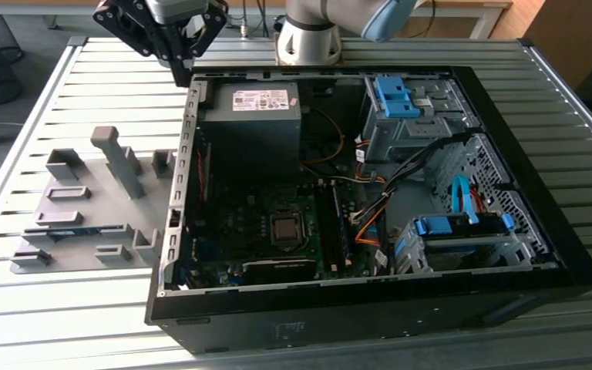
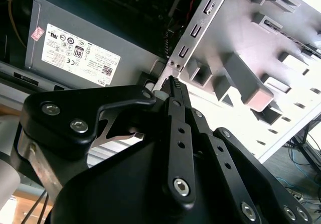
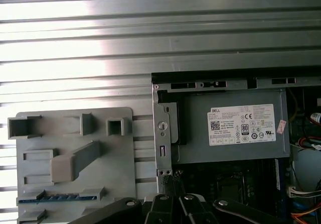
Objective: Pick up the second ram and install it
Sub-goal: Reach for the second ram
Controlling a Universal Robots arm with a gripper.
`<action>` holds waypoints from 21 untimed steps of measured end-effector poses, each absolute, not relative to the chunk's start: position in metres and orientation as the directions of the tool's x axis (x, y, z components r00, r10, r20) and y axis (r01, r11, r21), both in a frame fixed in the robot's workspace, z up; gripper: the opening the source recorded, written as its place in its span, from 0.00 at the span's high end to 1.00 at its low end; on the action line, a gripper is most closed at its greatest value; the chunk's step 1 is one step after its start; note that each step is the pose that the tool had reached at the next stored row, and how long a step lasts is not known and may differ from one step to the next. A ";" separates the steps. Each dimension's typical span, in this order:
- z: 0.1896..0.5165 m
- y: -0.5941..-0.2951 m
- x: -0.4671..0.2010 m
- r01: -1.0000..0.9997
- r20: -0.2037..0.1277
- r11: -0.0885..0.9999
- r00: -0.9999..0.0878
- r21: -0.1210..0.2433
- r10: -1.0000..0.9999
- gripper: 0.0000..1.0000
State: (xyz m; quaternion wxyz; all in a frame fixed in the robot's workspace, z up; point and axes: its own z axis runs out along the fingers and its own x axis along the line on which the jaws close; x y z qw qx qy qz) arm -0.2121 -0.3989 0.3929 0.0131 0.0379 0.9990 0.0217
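Gripper [image 1: 181, 71] is clenched, fingers pressed tip to tip with nothing between them. Both wrist views show the same closed, empty tips [image 2: 173, 83] [image 3: 169, 181].

It hangs above the far corner of the open PC case [image 1: 543, 254], on the exterior view's left. That puts it over the rear panel, right next to the power supply [image 1: 250, 116].

The second ram [image 1: 70, 230] is in the grey fixture plate [image 1: 89, 216]. It shows as a thin blue strip in a long slot near the plate's near edge, as the exterior view sees it. In the first wrist view the strip [image 3: 60, 198] lies between two grey holder blocks. It is well apart from the gripper, no contact.

The fixture plate lies flat on the slatted metal bench [image 1: 49, 324], on the exterior view's left, just beside the case wall. The case takes up the middle of the bench.

The long black memory slots [image 1: 332, 223] run alongside the CPU socket [image 1: 286, 227] on the motherboard. I cannot tell from here whether a slot is filled.
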 end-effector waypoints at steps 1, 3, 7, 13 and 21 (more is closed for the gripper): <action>0.393 -0.399 -0.213 0.075 -0.024 0.996 -0.997 0.044 0.076 0.90; 0.393 -0.399 -0.214 0.075 -0.024 0.996 -0.997 0.044 0.076 0.90; 0.393 -0.399 -0.217 0.075 -0.025 0.996 -0.997 0.044 0.076 0.90; 0.393 -0.399 -0.220 0.075 -0.024 0.996 -0.997 0.044 0.076 0.90; 0.393 -0.399 -0.225 0.075 -0.024 0.996 -0.997 0.044 0.076 0.90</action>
